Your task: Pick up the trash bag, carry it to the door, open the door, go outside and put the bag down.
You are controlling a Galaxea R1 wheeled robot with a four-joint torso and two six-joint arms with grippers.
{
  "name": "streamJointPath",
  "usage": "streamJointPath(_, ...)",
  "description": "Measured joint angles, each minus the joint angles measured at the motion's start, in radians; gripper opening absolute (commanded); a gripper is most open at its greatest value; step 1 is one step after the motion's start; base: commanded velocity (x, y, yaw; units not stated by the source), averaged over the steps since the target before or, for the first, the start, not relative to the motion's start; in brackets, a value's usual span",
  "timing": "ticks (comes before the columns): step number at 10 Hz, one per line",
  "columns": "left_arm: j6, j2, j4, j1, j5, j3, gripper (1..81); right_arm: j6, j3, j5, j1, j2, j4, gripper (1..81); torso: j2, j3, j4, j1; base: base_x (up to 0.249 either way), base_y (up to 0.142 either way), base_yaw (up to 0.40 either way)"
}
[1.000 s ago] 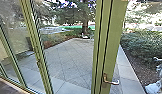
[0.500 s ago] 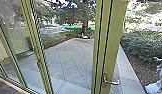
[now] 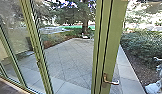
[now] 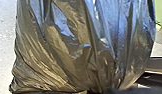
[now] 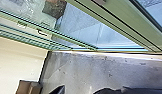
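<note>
In the head view the green-framed door stands upright right of centre, with a metal lever handle low on it. I cannot tell whether it is ajar. The dark, shiny trash bag spreads large across the left wrist view. Its folds draw together at my left gripper, which is shut on the gathered plastic. Past the right wrist, the green door frame slants down toward the sill. Dark parts of my right gripper show near it; how it stands is unclear.
Glazed panels with green posts stand on the left. Beyond the glass lies the paved yard, bordered by a hedge and a tree. A pale object is at far right. A brown box sits beside the indoor wall.
</note>
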Motion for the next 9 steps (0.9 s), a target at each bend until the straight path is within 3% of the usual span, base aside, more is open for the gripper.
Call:
streamJointPath(4,0.000,0.000,-0.001,0.000,0.000,0.000,1.0,0.000,-0.016,-0.099,0.197,0.008,0.223,81.1,0.000,0.000,0.000,0.001,0.000,0.000,0.000)
streamJointPath(9,0.000,0.005,-0.002,0.000,0.000,-0.011,1.0,0.001,-0.169,-0.148,0.343,0.115,0.480,81.1,0.000,0.000,0.000,0.001,0.000,0.000,0.000)
